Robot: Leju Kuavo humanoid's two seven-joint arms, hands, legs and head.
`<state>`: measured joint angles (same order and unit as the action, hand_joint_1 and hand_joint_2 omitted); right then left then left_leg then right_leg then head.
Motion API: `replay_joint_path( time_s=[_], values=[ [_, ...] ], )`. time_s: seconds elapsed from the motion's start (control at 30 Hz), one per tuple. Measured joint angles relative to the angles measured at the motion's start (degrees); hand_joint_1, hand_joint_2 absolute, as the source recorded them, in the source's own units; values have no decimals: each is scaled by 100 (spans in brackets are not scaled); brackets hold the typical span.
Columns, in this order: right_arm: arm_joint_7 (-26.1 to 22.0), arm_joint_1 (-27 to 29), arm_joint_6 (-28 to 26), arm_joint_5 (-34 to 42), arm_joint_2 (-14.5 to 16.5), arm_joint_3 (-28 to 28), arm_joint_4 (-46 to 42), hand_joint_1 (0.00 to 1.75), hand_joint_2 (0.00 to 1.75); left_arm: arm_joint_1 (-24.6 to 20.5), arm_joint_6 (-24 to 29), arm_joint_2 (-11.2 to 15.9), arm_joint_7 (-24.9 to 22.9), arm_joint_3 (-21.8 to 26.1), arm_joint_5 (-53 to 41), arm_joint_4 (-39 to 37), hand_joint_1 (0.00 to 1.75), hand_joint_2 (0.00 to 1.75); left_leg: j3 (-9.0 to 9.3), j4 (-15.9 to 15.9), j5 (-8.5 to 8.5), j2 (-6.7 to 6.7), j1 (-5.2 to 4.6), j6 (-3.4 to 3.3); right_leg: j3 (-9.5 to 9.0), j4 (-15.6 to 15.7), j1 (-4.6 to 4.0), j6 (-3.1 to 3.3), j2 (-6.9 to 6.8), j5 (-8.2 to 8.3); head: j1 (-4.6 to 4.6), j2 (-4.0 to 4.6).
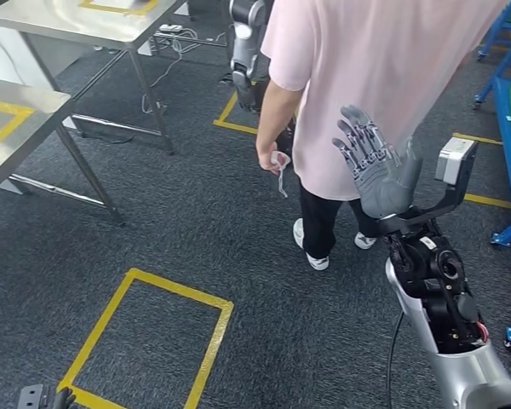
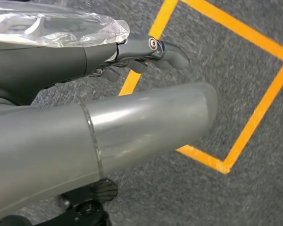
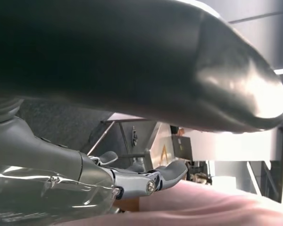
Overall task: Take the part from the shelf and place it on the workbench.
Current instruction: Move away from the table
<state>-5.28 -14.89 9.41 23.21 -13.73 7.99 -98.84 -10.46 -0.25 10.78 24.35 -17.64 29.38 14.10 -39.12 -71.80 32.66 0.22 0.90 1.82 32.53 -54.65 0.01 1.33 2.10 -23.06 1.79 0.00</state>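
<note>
Nearest you, the grey right hand [image 1: 380, 167] is raised, fingers spread, holding nothing; the left hand [image 2: 147, 49] hangs over yellow-taped carpet, apparently empty, fingers nearly straight. Beyond stands a person in a pink shirt [image 1: 369, 77]. The part isn't visible; the steel bench [image 1: 21, 119] lies far left.

The right arm [image 1: 462, 366] is silver, with black joint parts and a black cable beside it. The right hand [image 1: 378, 166] is grey with darker fingers [image 1: 356, 141]. On the left hand [image 2: 97, 61] a finger carries a small silver screw [image 2: 153, 44].
</note>
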Motion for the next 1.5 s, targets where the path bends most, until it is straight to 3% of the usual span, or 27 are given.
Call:
replay_joint_path(
  time_s=[0.1,0.17,0.23,0.27,0.33,0.4,0.43,0.47,0.5,0.53,0.6,0.67,0.77,0.83,0.93,0.97,1.0,1.03,1.13,1.2,1.27,1.3,1.37,1.43,1.47,1.5],
  values=[
    [1,-2,-3,-15,0,-2,-1,0,0,-8,-18,13,-6,0,-3,0,0,0,477,1153,-629,-172,8,-50,1,-32,-11,-23,176,-14,-48,0],
    [1,1,-3,-40,0,-3,-2,0,0,-16,-27,24,-12,0,-4,0,0,0,684,1623,-774,-283,8,-79,31,-56,-21,-71,277,-24,-57,0],
    [0,14,-3,-65,-1,-10,-2,0,0,-30,-34,21,-21,0,-7,0,0,0,711,1680,-775,-221,4,-113,53,-46,-11,-138,374,-15,-45,0],
    [-2,27,-3,-75,-1,-14,-3,0,0,-42,-36,19,-25,0,-7,0,0,0,727,1701,-785,-172,7,-140,60,-67,-4,-172,363,-29,-40,0],
    [-8,42,-3,-81,-3,-22,-7,0,0,-57,-39,16,-28,0,-6,0,0,0,764,1749,-805,-75,19,-201,187,-376,-3,-233,174,-225,8,0],
    [-9,68,2,-83,-4,-27,-8,0,0,-46,-44,15,-38,0,-4,0,0,0,787,1762,-796,18,7,-240,533,-1144,17,-281,-70,-614,75,0],
    [-8,89,5,-84,-4,-29,-8,0,0,-35,-48,15,-45,1,-2,0,0,0,792,1761,-788,69,1,-245,723,-1536,35,-302,-122,-767,97,0],
    [-5,112,8,-86,-4,-31,-7,0,0,-27,-54,15,-54,1,1,0,0,0,798,1759,-778,116,-1,-244,842,-1771,53,-317,-148,-821,111,0],
    [-4,127,13,-87,-4,-33,-7,0,0,-23,-63,14,-60,1,4,0,0,0,810,1758,-766,162,1,-236,851,-1779,69,-328,-165,-762,128,0],
    [-3,132,18,-89,-4,-37,-6,0,0,-21,-73,13,-65,1,7,0,0,0,833,1757,-750,207,4,-222,727,-1527,81,-333,-192,-588,152,0],
    [-4,124,29,-91,-4,-50,-7,0,0,-21,-91,9,-71,1,10,0,0,0,894,1756,-706,286,-3,-175,284,-660,76,-324,-353,-193,202,0],
    [-4,117,34,-91,-4,-63,-8,0,0,-23,-96,11,-80,1,13,0,0,0,927,1753,-674,352,-27,-121,29,-129,35,-269,-469,-38,218,0],
    [-5,116,43,-94,-4,-72,-11,0,0,-31,-106,7,-108,1,30,0,0,0,953,1766,-642,456,-28,-37,24,-52,6,-155,-355,-40,184,0],
    [-14,94,52,-99,-4,-78,-20,0,0,-33,-135,0,-124,1,46,0,0,0,857,1509,-456,328,-5,10,-2,-6,22,-70,-269,-15,150,0],
    [-22,78,60,-102,-3,-78,-25,0,0,16,-225,-5,-105,0,91,-1,0,0,273,350,71,49,2,25,-4,12,15,6,-136,-5,57,0],
    [-22,83,61,-102,-3,-76,-25,0,0,43,-255,-8,-95,0,107,-2,0,0,98,51,138,20,1,26,-3,11,8,12,-79,-6,28,0],
    [-22,87,62,-102,-2,-76,-24,0,0,66,-278,-10,-88,0,117,-2,0,0,16,-38,92,7,1,21,-5,9,4,14,-20,-7,5,0],
    [-22,88,63,-102,-2,-77,-23,0,0,83,-290,-13,-83,1,122,-2,0,0,54,125,-69,-2,2,10,-11,6,1,13,42,-7,-11,0],
    [-25,86,63,-102,-2,-78,-24,0,0,94,-295,-11,-62,1,124,-3,0,0,552,1328,-685,-177,7,-45,-10,-23,-9,-13,205,-21,-48,0],
    [-30,88,63,-102,-3,-80,-23,0,0,95,-295,-6,-52,1,124,-4,0,0,712,1688,-790,-251,-1,-72,14,-40,-13,-66,293,-29,-50,0],
    [-31,91,63,-102,-4,-91,-23,0,0,90,-295,-12,-46,1,124,-4,0,0,733,1722,-796,-172,-7,-115,28,-36,-3,-135,360,-28,-42,0],
    [-32,95,62,-102,-4,-104,-23,0,0,82,-295,-17,-45,1,124,-4,0,0,749,1742,-807,-132,-2,-143,42,-71,-2,-165,319,-57,-39,0],
    [-34,94,62,-102,-4,-133,-24,0,0,74,-295,-24,-39,0,123,-4,0,0,777,1784,-823,-48,9,-194,208,-470,0,-219,107,-300,20,0],
    [-34,105,60,-102,-4,-149,-22,0,0,89,-295,-26,-35,-1,121,-5,0,0,788,1784,-813,36,-5,-218,571,-1271,18,-261,-93,-687,91,0],
    [-33,120,58,-102,-4,-150,-22,0,0,100,-295,-26,-35,-1,120,-7,0,0,793,1783,-806,83,-10,-222,732,-1604,34,-276,-127,-802,108,0],
    [-32,136,57,-102,-4,-151,-21,0,0,107,-295,-26,-35,0,117,-9,0,0,799,1780,-796,128,-12,-220,804,-1748,48,-287,-147,-808,123,0]
  ],
)
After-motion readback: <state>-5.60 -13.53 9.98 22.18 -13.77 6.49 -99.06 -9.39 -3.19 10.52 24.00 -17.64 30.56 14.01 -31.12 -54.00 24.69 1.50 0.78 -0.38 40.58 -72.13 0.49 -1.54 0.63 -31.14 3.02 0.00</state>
